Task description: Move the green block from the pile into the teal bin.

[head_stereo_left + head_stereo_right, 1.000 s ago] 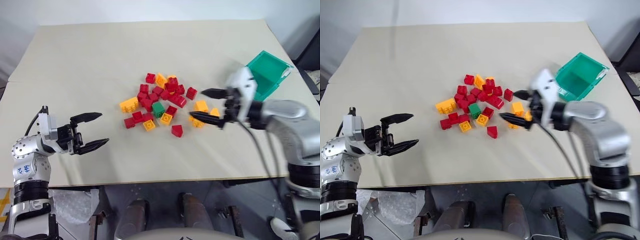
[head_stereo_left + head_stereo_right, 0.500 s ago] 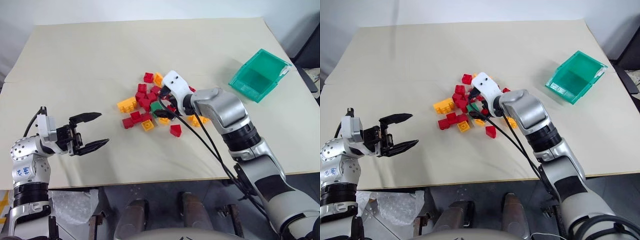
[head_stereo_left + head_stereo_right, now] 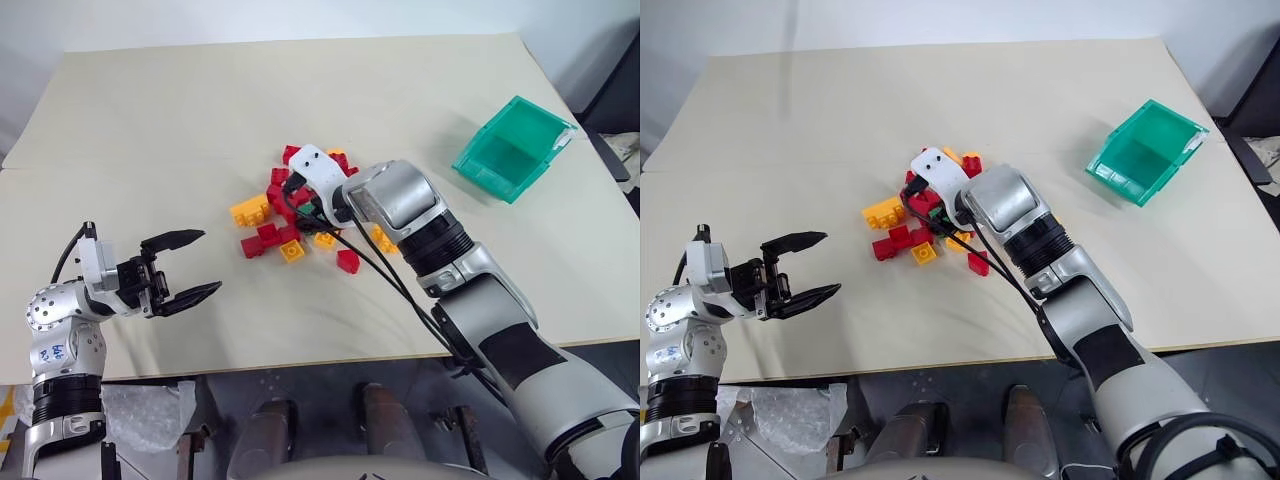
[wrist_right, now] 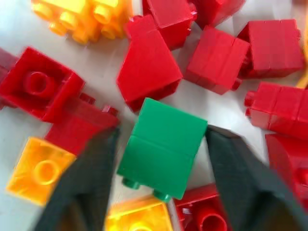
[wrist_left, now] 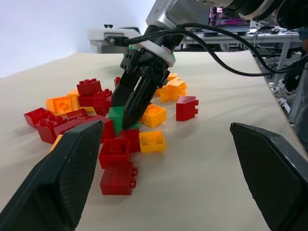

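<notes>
- Right gripper (image 4: 159,185) down in the pile (image 3: 305,215) at mid-counter, black fingers (image 5: 137,103) straddling the green block (image 4: 161,147), one on each side.
- Fingers partly closed around the block; cannot tell whether pinching or merely flanking it.
- Green block lying on its side on the counter (image 3: 150,130), studs facing sideways, hemmed in by red and yellow-orange bricks.
- One yellow brick (image 5: 152,141) and one red brick (image 5: 186,107) loose just beside the pile's near edge.
- Left gripper (image 3: 185,268) hovering over bare counter, well apart from the pile, fingers spread wide and holding nothing.
- Teal bin (image 3: 515,150) near the counter's far right edge, tilted, well apart from the pile.
</notes>
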Robot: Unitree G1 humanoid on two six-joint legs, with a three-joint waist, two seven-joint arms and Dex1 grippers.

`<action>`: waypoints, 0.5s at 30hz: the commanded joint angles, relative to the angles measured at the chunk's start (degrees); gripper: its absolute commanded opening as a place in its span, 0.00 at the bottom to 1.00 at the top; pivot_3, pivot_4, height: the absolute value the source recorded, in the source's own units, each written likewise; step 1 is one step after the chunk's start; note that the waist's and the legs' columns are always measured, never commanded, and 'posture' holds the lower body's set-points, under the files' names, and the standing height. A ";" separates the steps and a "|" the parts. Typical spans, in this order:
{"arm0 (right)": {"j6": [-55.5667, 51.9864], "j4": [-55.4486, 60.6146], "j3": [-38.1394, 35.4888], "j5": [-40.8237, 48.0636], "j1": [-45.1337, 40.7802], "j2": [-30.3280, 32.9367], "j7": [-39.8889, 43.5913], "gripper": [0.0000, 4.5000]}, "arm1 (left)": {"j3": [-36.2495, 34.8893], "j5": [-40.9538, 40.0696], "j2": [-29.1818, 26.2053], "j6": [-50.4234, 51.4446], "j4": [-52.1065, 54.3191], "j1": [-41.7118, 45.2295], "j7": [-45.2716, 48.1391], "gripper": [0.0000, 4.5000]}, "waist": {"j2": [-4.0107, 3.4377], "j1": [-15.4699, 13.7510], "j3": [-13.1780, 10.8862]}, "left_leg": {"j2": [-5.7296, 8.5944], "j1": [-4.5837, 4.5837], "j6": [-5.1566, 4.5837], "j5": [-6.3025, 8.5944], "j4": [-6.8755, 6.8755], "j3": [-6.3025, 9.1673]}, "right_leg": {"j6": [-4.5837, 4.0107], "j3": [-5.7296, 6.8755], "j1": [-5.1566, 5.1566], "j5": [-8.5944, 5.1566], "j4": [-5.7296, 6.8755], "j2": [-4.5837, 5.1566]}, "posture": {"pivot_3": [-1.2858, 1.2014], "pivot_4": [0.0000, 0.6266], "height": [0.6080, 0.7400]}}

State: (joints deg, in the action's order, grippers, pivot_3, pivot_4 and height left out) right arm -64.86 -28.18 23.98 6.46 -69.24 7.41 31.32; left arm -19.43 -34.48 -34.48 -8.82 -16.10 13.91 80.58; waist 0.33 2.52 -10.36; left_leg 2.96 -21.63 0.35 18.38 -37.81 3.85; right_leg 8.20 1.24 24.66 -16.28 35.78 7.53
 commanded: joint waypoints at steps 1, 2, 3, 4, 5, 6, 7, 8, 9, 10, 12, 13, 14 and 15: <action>-2.73 5.21 -2.75 0.46 -0.19 0.96 0.00 0.35 | -0.66 -1.10 0.03 -0.42 2.08 0.17 -0.57 1.00 | 0.00 0.07 0.00 | 0.00 0.00 0.00 0.00 0.00 0.00 | 0.00 0.00 0.00 0.00 0.00 0.00 | 0.52 0.24 1.00; -4.42 7.62 -3.44 0.99 0.38 1.83 0.17 0.33 | -0.42 -1.08 0.09 -0.26 2.22 0.42 -0.68 1.00 | 0.00 0.07 0.00 | 0.00 0.00 0.00 0.00 0.00 0.00 | 0.00 0.00 0.00 0.00 0.00 0.00 | 0.52 0.24 1.00; -5.90 10.10 -4.18 1.53 1.11 2.72 0.31 0.33 | -0.16 -1.04 0.19 -0.12 2.31 0.73 -0.86 1.00 | 0.00 0.00 0.00 | 0.00 0.00 0.00 0.00 0.00 0.01 | 0.00 0.00 0.00 0.00 0.00 0.00 | 0.52 0.24 1.00; -6.83 12.77 -4.91 2.05 2.04 3.60 0.45 0.33 | 0.10 -0.97 0.32 0.00 2.40 1.01 -1.05 1.00 | 0.00 -0.05 0.00 | 0.00 -0.01 -0.01 0.00 0.00 0.04 | 0.00 0.01 0.00 0.00 0.00 0.00 | 0.52 0.24 1.00; -7.66 15.97 -6.09 2.86 3.16 4.61 0.66 0.33 | 0.49 -0.96 0.45 0.18 2.63 1.27 -1.03 1.00 | 0.00 -0.14 0.00 | 0.00 -0.01 -0.02 0.01 0.00 0.05 | 0.00 0.01 0.00 0.00 0.00 0.00 | 0.52 0.24 1.00; -7.67 19.37 -7.54 3.85 4.48 5.51 0.97 0.33 | 0.91 -0.88 0.62 0.31 2.88 1.58 -1.04 1.00 | 0.00 -0.26 0.00 | 0.01 -0.01 -0.03 0.02 0.00 0.05 | 0.00 0.01 -0.01 0.00 0.00 0.01 | 0.52 0.24 1.00; -6.95 22.88 -9.21 4.87 5.93 6.31 1.33 0.33 | 1.41 -0.74 0.80 0.51 3.24 1.90 -1.11 1.00 | 0.00 -0.41 0.00 | 0.02 -0.01 -0.04 0.03 0.00 0.04 | 0.00 0.00 -0.01 0.00 -0.01 0.01 | 0.52 0.24 1.00; -6.27 26.05 -10.88 5.78 7.34 7.09 1.54 0.33 | 1.99 -0.62 1.03 0.86 3.72 2.29 -1.27 1.00 | 0.01 -0.58 0.00 | 0.03 -0.01 -0.04 0.03 0.00 0.04 | 0.00 0.01 -0.01 0.00 -0.01 0.01 | 0.52 0.24 1.00; -6.09 28.69 -12.09 6.52 8.55 8.10 1.86 0.33 | 2.74 -0.33 1.35 1.14 4.27 2.81 -1.57 1.00 | 0.01 -0.73 0.00 | 0.03 -0.02 -0.05 0.03 0.00 0.04 | 0.00 0.00 -0.01 0.00 -0.02 0.01 | 0.52 0.24 1.00; -5.27 31.20 -13.32 6.92 10.10 9.84 2.25 0.33 | 4.11 0.12 1.97 1.87 5.33 3.68 -2.37 1.00 | 0.01 -0.80 0.00 | 0.04 -0.02 -0.05 0.03 0.00 0.03 | 0.00 0.00 -0.01 0.00 -0.02 0.01 | 0.52 0.24 1.00; -4.99 34.13 -14.78 7.59 12.17 13.01 2.87 0.33 | 6.15 0.70 3.07 3.19 6.95 5.19 -4.05 1.00 | 0.02 -1.05 0.00 | 0.05 -0.03 -0.06 0.04 -0.02 0.03 | 0.01 0.01 -0.03 0.00 -0.04 0.02 | 0.52 0.24 1.00; -4.62 34.99 -15.33 7.65 12.94 14.33 2.85 0.33 | 6.93 1.10 3.56 3.56 7.33 5.88 -4.99 1.00 | 0.02 -1.03 0.01 | 0.08 -0.03 -0.09 0.05 -0.06 0.04 | 0.02 0.00 -0.06 0.01 -0.04 0.01 | 0.52 0.24 1.00; -4.19 35.46 -16.10 7.33 13.61 15.93 2.52 0.33 | 8.06 2.19 4.15 3.41 7.33 6.76 -5.97 1.00 | 0.02 -1.07 0.01 | 0.13 -0.04 -0.11 0.06 -0.08 0.02 | 0.04 -0.03 -0.06 0.02 -0.03 0.04 | 0.52 0.24 1.00; -3.53 35.37 -17.11 6.66 14.18 18.30 2.15 0.33 | 9.64 3.61 5.10 3.27 7.22 8.13 -7.18 1.00 | 0.03 -1.05 0.01 | 0.15 -0.03 -0.11 0.06 -0.11 0.02 | 0.04 -0.03 -0.08 0.02 -0.04 0.04 | 0.52 0.24 1.00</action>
State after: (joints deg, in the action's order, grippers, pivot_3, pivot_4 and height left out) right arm -69.97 4.72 9.58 13.37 -55.22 23.12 33.60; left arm -11.51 -32.71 -29.95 -5.51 -10.93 20.29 75.36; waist 0.36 1.47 -10.35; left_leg 3.20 -21.66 0.23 18.45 -37.94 3.86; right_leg 8.24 1.21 24.57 -16.26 35.74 7.57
